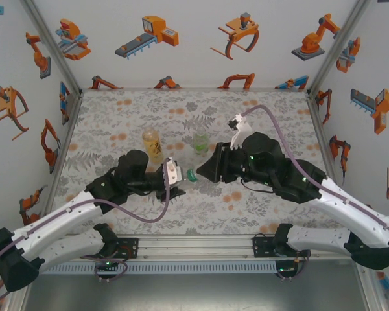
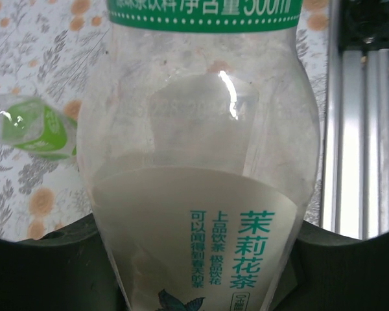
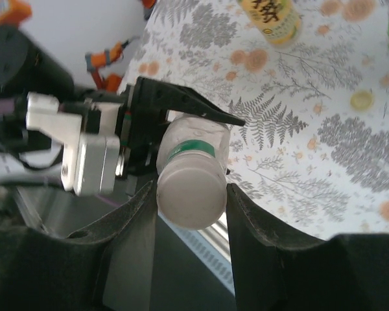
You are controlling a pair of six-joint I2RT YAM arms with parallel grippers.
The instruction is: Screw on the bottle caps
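The amber bottle (image 1: 152, 144) and green bottle (image 1: 200, 142) block mid-table; the table (image 1: 129, 107) beyond them seems open.

The right gripper (image 3: 190, 192) has its two dark fingers pressed against opposite sides of the white cap (image 3: 189, 201). The cap sits on the clear bottle (image 3: 201, 136), next to a green neck ring (image 3: 191, 149). The left gripper (image 3: 220, 139) clamps the bottle body. A yellow cap (image 3: 362, 100) lies on the fern-patterned table (image 3: 298, 155). The amber bottle (image 3: 270, 18) stands well apart.
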